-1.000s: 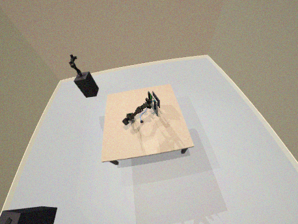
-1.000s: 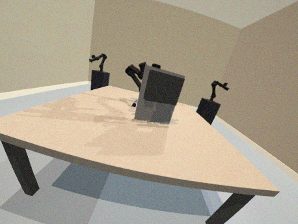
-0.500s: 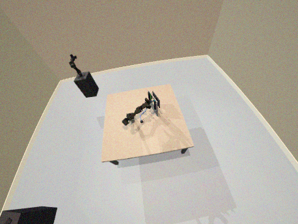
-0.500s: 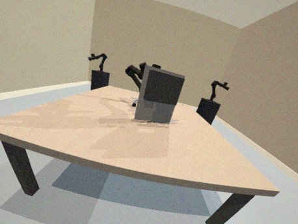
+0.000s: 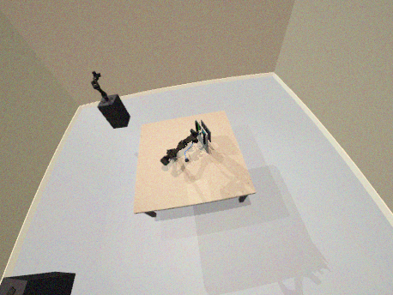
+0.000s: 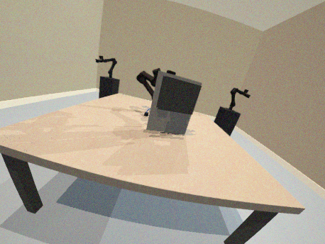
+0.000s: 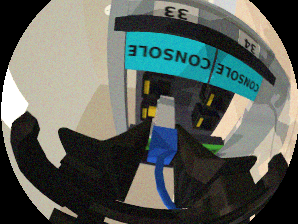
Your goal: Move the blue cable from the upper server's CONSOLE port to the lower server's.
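Observation:
In the wrist view my gripper (image 7: pixel 164 136) is shut on the blue plug (image 7: pixel 163 142), with its grey-clear tip (image 7: pixel 165 111) pointing at the dark port panel. The whole tip shows in front of the ports, beside a port with yellow contacts (image 7: pixel 151 111); its exact distance from them cannot be told. The blue cable (image 7: pixel 160 182) hangs from the plug. Cyan CONSOLE labels (image 7: pixel 167 52) (image 7: pixel 237 77) appear upside down above the ports. In the top view my gripper (image 5: pixel 196 136) is at the upright server rack (image 5: pixel 206 130); which server it faces is too small to tell.
The rack (image 6: pixel 179 93) stands on the wooden table (image 6: pixel 89 156) (image 5: pixel 159 193), its back hiding my fingers in the exterior view. The cable's dark far end (image 5: pixel 186 160) (image 6: pixel 146 114) lies on the table. Other arms stand on black pedestals (image 5: pixel 114 112) (image 6: pixel 227 120) beyond the table.

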### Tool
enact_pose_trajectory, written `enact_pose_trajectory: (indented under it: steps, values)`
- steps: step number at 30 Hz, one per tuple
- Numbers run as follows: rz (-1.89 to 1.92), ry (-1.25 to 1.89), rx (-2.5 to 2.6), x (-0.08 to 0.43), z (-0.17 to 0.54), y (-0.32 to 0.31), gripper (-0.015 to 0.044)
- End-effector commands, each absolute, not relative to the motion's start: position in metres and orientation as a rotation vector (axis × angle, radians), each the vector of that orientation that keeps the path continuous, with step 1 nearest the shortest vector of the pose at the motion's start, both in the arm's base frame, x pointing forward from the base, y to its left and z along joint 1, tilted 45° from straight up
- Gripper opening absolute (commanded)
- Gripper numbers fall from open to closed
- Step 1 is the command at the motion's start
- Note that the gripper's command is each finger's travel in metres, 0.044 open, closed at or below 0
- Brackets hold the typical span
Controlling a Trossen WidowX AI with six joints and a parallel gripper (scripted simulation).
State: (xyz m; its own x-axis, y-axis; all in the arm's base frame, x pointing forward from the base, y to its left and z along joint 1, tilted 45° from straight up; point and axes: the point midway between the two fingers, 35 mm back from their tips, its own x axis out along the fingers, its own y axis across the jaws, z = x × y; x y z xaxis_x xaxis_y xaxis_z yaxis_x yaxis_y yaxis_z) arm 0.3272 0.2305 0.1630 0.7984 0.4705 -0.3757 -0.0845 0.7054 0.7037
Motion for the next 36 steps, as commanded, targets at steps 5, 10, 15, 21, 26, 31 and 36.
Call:
enact_pose_trajectory:
  steps: [5,10,15,21,26,31,36]
  values:
    - [0.335,0.565,0.739,0.321,0.165,0.232,0.0000]
    - [0.334,0.566,0.739,0.318,0.165,0.233,0.0000]
    - [0.334,0.566,0.739,0.315,0.164,0.233,0.0000]
    - [0.334,0.566,0.739,0.311,0.163,0.234,0.0000]
    - [0.334,0.566,0.739,0.308,0.162,0.234,0.0000]
    - [0.334,0.566,0.739,0.305,0.161,0.234,0.0000]
    - [0.334,0.566,0.739,0.302,0.160,0.235,0.0000]
